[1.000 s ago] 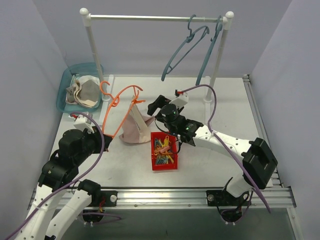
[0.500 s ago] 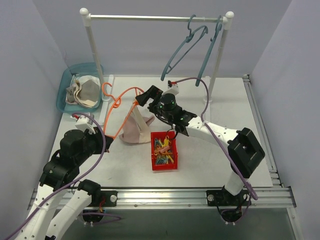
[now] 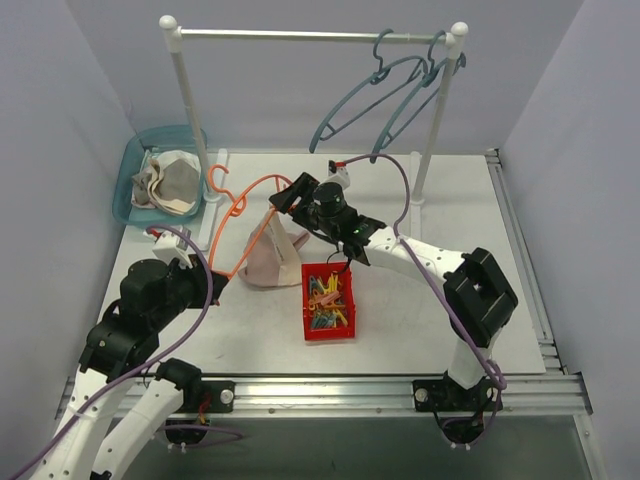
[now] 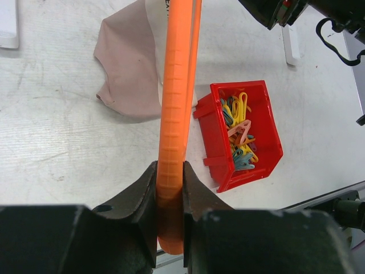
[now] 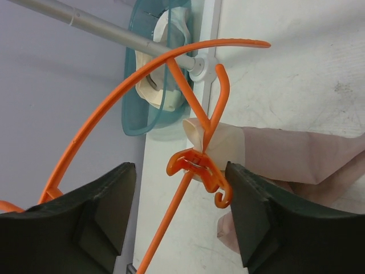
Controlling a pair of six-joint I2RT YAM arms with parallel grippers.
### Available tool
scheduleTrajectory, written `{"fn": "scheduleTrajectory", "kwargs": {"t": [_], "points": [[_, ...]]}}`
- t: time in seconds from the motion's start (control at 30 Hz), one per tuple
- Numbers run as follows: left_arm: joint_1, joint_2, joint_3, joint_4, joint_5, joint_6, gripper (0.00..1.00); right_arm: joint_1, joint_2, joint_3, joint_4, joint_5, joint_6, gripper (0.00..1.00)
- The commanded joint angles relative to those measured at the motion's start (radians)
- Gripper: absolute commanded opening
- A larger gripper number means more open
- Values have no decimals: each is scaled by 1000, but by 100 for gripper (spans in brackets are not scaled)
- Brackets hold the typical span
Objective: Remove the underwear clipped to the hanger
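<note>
The orange hanger (image 3: pixel 232 235) is held tilted above the table. My left gripper (image 3: pixel 210 282) is shut on its lower end, seen as an orange bar (image 4: pixel 174 131) between the fingers. The pinkish-tan underwear (image 3: pixel 268 255) hangs from an orange clip (image 5: pixel 199 166) by its cream band (image 5: pixel 225 145) and trails on the table; it also shows in the left wrist view (image 4: pixel 128 65). My right gripper (image 3: pixel 288 198) is open, its fingers (image 5: pixel 102 211) on either side of the clip without touching it.
A red bin (image 3: pixel 329 301) of coloured clips sits just right of the underwear. A teal basket (image 3: pixel 135 178) with cream cloths is at the back left. A white rail (image 3: pixel 310 36) with two teal hangers (image 3: pixel 375 95) stands at the back.
My right gripper has moved left and back, from near the red bin to the hanger's clip. The teal hangers have swung on the rail. The left arm holds still.
</note>
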Motion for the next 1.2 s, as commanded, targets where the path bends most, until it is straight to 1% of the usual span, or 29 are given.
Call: {"fn": "scheduleTrajectory", "kwargs": {"t": [0.0,0.07,0.1,0.17,0.2,0.23,0.27,0.33,0.37,0.4,0.53,0.6,0.8,0.87,0.9,1.0,1.07,1.1,1.17], "points": [[4,-11,11,82,16,10,3,-15,7,39,1,-15,23,56],[2,-11,14,82,18,10,3,-19,12,36,-1,-16,26,49],[2,-12,14,84,16,10,3,-21,10,33,-1,-16,28,42],[2,-14,14,84,15,13,3,-22,7,25,1,-10,28,36],[4,-14,14,82,15,12,3,-24,4,22,-1,-6,29,30],[2,-15,16,82,11,12,2,-24,1,13,1,-4,29,27],[2,-14,17,82,10,13,3,-26,0,10,1,-1,29,19],[2,-15,17,81,5,15,2,-29,-10,5,1,0,26,11],[2,-14,19,81,5,15,3,-29,-11,1,-1,-1,24,2],[2,-12,19,81,4,15,2,-32,-13,-4,-1,-3,24,0],[2,-12,16,81,-10,15,2,-33,-28,-27,17,-4,23,0],[2,-8,8,79,-18,15,3,-35,-55,-74,80,-6,21,0],[2,5,-16,85,-47,6,3,-35,-129,-171,166,-24,-12,0],[2,14,-27,92,-50,3,3,-36,-138,-186,186,-49,-17,0],[2,17,-29,96,-48,0,3,-41,-138,-189,197,-87,-17,0],[2,20,-32,105,-48,-2,3,-42,-137,-191,197,-142,-31,0],[2,24,-29,110,-51,-4,3,-44,-120,-154,156,-179,-58,0],[2,24,-29,111,-51,-4,3,-38,-114,-140,116,-185,-71,0],[2,28,-29,119,-48,-5,3,-33,-118,-139,102,-174,-91,0]]}}
